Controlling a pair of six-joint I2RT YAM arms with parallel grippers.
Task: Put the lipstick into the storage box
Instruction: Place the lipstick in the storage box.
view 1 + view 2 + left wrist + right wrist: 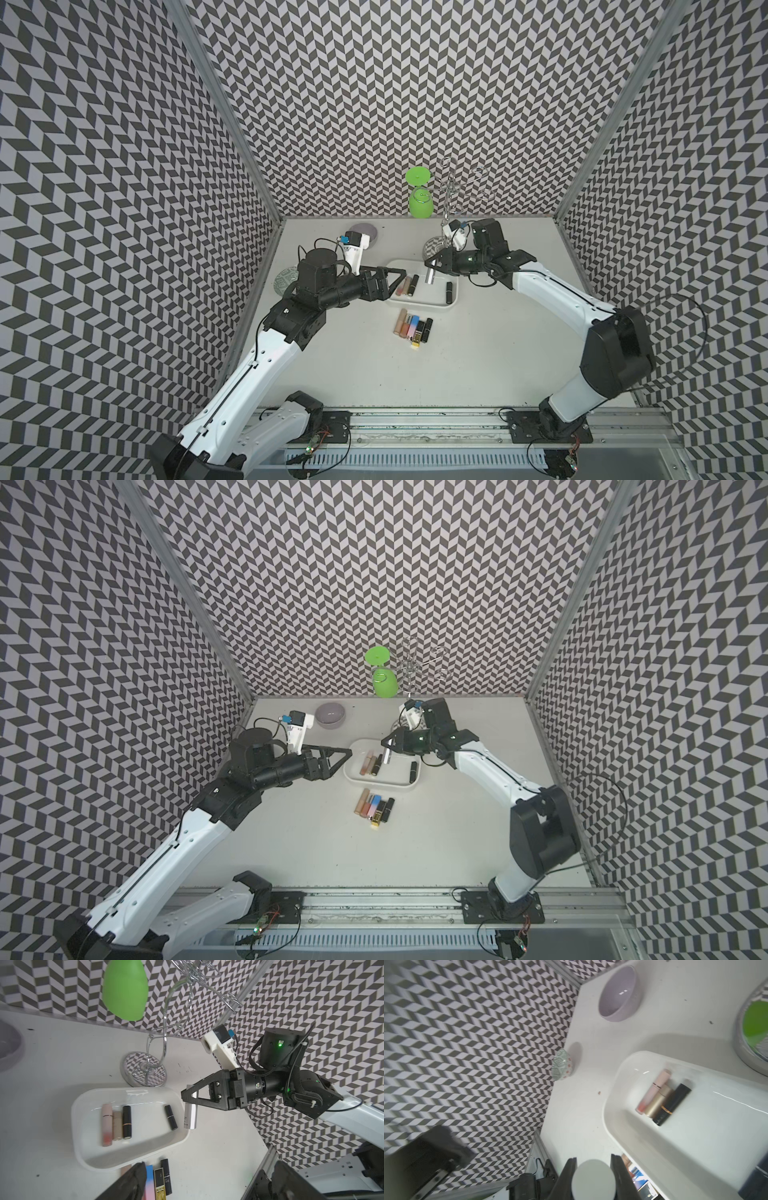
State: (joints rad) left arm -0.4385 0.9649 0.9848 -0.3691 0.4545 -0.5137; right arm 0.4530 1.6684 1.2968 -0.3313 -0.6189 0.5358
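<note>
Right gripper [431, 266]: pinching silver lipstick [430, 276], tube pointing down, seems over storage box [419, 306] so it can drop in | Left gripper [400, 277]: spread wide, empty, beside box's left edge

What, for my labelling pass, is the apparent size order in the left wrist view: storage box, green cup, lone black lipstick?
1. storage box
2. green cup, though the frame edge cuts it off
3. lone black lipstick
</note>
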